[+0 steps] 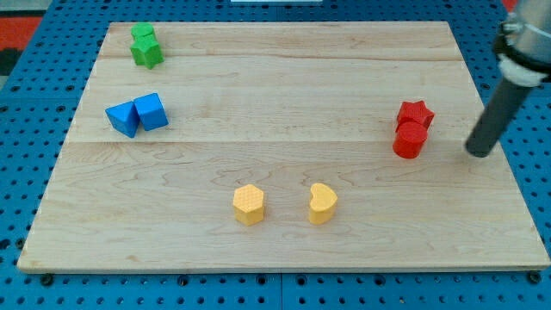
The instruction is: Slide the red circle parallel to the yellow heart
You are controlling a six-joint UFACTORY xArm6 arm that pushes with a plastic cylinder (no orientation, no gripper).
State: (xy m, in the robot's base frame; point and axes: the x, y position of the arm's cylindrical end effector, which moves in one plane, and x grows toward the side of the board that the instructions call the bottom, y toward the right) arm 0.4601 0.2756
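Right of the red circle (409,140), my tip (479,152) rests on the counter (284,95), near the block but apart from it. No hand ends this arm, only the rod, so nothing opens or closes. Touching the red circle on its upper side is a red star (415,113). Well to the circle's lower left is the yellow heart (323,202), with a yellow hexagon (249,204) further left. I judge the approach is in hand; next, a push down-view to the heart's row. The rod leans up toward the view's right.
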